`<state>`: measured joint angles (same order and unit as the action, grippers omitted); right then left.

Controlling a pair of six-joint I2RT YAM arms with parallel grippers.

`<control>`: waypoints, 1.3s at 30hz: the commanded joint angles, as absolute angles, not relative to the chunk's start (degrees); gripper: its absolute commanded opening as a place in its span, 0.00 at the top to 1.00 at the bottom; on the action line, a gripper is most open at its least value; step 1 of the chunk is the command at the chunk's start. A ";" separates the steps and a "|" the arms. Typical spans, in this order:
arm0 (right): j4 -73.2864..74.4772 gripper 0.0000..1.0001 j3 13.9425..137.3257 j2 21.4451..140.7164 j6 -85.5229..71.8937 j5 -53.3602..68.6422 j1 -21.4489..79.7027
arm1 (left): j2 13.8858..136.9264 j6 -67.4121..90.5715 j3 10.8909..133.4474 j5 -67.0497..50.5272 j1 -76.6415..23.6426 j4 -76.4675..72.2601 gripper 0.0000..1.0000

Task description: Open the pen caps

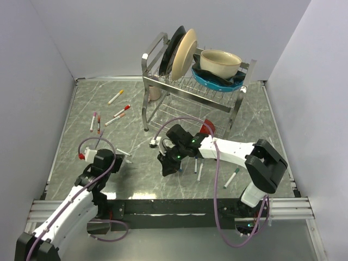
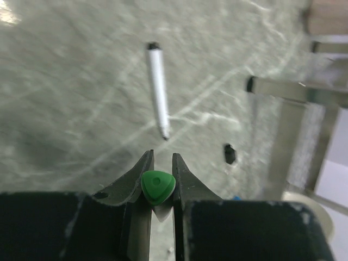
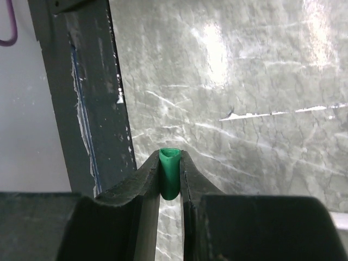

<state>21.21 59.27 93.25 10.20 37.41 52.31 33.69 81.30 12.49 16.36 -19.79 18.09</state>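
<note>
Pen caps (image 1: 122, 92) not yet pulled sit on the five pens (image 1: 120, 111) at the far left of the desk (image 1: 261, 125), well apart from both arms. Your left jaws are closed on a green piece (image 2: 157, 187), seen end-on; you cannot tell if it is a cap or a pen's end. Ahead of them lies a white pen (image 2: 159, 89), its long axis pointing away. Your right jaws, in the middle, grip a green cap (image 3: 169, 174), mouth outward. On the right, a green-capped pen (image 1: 231, 178) lies slanted, cap end away from you, near the base of the right arm (image 1: 234, 149); that arm looks nearer to it.
</note>
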 commanded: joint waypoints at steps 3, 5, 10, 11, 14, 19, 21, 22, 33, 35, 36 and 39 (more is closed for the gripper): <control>22.06 1.00 62.23 93.52 12.22 36.48 52.30 | 41.83 81.04 13.44 16.61 -16.53 14.68 0.88; 22.23 1.00 62.31 93.60 12.22 36.47 52.29 | 44.54 81.03 14.06 16.52 -15.56 14.76 0.78; 22.59 1.00 62.58 93.87 12.39 36.65 52.29 | 46.84 80.95 15.55 16.35 -14.33 15.29 0.57; 22.67 1.00 62.49 93.95 12.48 36.65 52.29 | 46.85 80.86 15.47 16.43 -14.15 15.21 0.56; 22.85 1.00 62.75 94.04 12.66 36.21 52.29 | 46.32 80.77 16.00 16.79 -13.89 15.99 0.43; 22.85 1.00 62.75 93.87 13.88 31.30 52.29 | 43.69 81.29 17.57 16.35 -13.80 19.50 0.29; 22.85 1.00 62.75 93.43 15.20 26.56 52.29 | 41.05 80.69 19.24 14.69 -13.71 21.79 0.27; 22.76 0.98 62.75 93.25 15.64 24.98 52.29 | 39.91 80.07 20.03 13.89 -13.80 22.67 0.22; 25.57 0.93 72.93 104.13 22.58 9.15 53.35 | 30.14 45.42 41.36 4.05 -13.71 22.67 0.01; 27.24 0.92 77.42 108.69 24.16 7.65 53.35 | 32.68 39.58 44.72 4.48 -13.71 26.09 0.00; 27.68 0.92 78.74 109.94 24.52 7.47 53.35 | 33.65 35.29 46.82 5.00 -13.80 27.58 0.01; 29.53 0.90 83.57 114.16 25.14 6.77 53.35 | 35.59 30.69 45.63 6.76 -13.71 29.62 0.01</control>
